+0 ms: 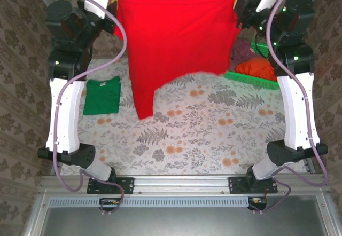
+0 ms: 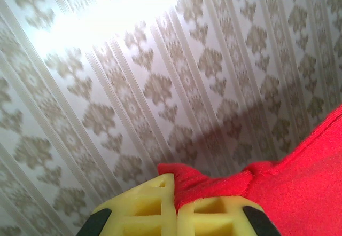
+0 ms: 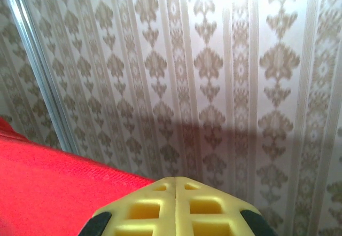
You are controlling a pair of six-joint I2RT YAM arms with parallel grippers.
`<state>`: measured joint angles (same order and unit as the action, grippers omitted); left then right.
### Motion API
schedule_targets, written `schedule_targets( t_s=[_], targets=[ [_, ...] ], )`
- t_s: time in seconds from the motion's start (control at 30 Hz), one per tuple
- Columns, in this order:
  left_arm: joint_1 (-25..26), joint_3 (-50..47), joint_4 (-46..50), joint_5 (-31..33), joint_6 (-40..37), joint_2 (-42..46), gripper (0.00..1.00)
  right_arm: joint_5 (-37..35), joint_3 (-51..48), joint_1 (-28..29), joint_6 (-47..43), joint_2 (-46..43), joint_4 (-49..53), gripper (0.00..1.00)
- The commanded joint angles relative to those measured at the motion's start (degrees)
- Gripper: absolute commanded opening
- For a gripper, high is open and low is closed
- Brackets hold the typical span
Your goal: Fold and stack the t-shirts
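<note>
Aloft, red shirt (image 1: 176, 38) hangs spread above the fern-print table (image 1: 203, 134).
Left gripper (image 2: 176, 196) and right gripper (image 3: 175, 188) clamp its top corners; green shirt (image 1: 102, 96) lies folded at left; damask wallpaper (image 3: 214, 86) around.

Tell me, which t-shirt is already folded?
The green t-shirt, a neat rectangle lying on the table. The red t-shirt hangs spread out between the left pincer and right pincer.

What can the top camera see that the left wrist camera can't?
Top camera: the folded green t-shirt on the table, the green mesh basket, and the right gripper holding a corner of the red t-shirt. Left wrist camera: a close look at yellow fingers pressed shut on a bunched corner. Both: the red t-shirt, the left gripper, the patterned wall.
</note>
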<state>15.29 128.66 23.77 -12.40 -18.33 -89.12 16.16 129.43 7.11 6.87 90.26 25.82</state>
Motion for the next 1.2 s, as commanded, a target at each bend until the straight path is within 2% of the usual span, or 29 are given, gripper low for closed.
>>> schedule_targets(
  t_s=[0.0, 0.07, 0.13, 0.27, 0.37, 0.4, 0.43, 0.47, 0.5, 0.53, 0.57, 0.6, 0.63, 0.73, 0.83, 0.9, 1.0, 1.1, 1.17],
  targets=[
    [-0.4, 2.9, -1.9, -0.4, -2.1, 2.6, 0.00, -2.2, 1.2, -0.9, 0.6, -3.0, -3.8, 0.00],
    [-0.4, -0.3, -1.1, -0.7, -1.8, 4.5, 0.00, -2.1, -3.3, -1.2, 0.0, -5.2, -3.7, 0.00],
    [-0.3, -9.5, -3.2, -1.0, -1.2, 8.5, 0.00, -1.6, -13.3, -1.2, -0.9, -9.3, -4.7, 0.00],
    [1.1, -37.1, -9.2, -1.9, 3.4, 20.0, 0.00, 0.3, -42.8, -1.2, -3.0, -22.3, -9.1, 0.00],
    [5.3, -57.5, -9.8, -1.3, 6.4, 28.4, 0.00, 3.1, -61.8, -1.2, -2.3, -30.7, -9.6, 0.00],
    [7.0, -64.2, -9.7, -0.5, 8.0, 30.9, 0.00, 4.7, -68.0, -1.2, -1.9, -32.9, -9.2, 0.10],
    [8.4, -69.6, -9.5, -0.7, 9.4, 32.9, 0.05, 5.7, -72.2, -1.2, -0.9, -34.2, -8.9, 0.29],
    [10.1, -75.0, -8.8, -1.4, 11.1, 34.7, 0.22, 6.6, -75.8, -1.2, -0.3, -35.4, -8.4, 0.49],
    [11.8, -80.4, -8.0, -2.2, 12.3, 35.9, 0.43, 7.1, -79.6, -1.2, 0.2, -36.7, -8.2, 0.70],
    [13.3, -83.5, -7.1, -2.6, 13.9, 36.8, 0.64, 6.6, -82.3, -1.2, 1.4, -37.6, -8.6, 0.81],
    [14.6, -86.4, -5.8, -3.0, 15.3, 37.5, 0.82, 5.6, -84.9, -1.2, 2.8, -38.7, -9.3, 0.87],
    [15.6, -88.4, -4.8, -3.6, 16.3, 38.4, 0.94, 4.8, -87.0, -1.2, 4.2, -39.3, -10.2, 0.90],
    [15.9, -89.6, -3.9, -3.9, 16.9, 39.1, 1.00, 4.6, -88.2, -1.2, 5.1, -39.4, -10.9, 0.92],
    [15.0, -91.8, -2.2, 2.3, 20.9, 42.2, 1.00, 4.4, -88.8, -1.0, 7.3, -36.5, -11.9, 0.94],
    [8.7, -91.6, -1.9, 6.7, 29.1, 42.3, 1.00, 4.2, -87.8, 1.1, 11.5, -30.1, -14.8, 0.93],
    [3.4, -91.3, -1.6, 7.9, 37.5, 40.3, 1.00, 3.1, -86.3, 5.3, 12.6, -25.2, -17.0, 0.93],
    [-1.1, -92.7, -3.0, 9.3, 48.1, 36.9, 0.98, -1.4, -83.4, 13.0, 12.2, -18.6, -19.5, 0.94],
    [-1.9, -94.0, -2.4, 11.5, 58.4, 33.5, 0.87, -2.2, -80.1, 19.4, 14.0, -11.6, -23.2, 0.92],
    [-1.8, -95.1, -2.6, 10.0, 63.7, 31.2, 0.83, -2.9, -77.5, 23.5, 14.5, -6.6, -24.6, 0.92]
  ],
)
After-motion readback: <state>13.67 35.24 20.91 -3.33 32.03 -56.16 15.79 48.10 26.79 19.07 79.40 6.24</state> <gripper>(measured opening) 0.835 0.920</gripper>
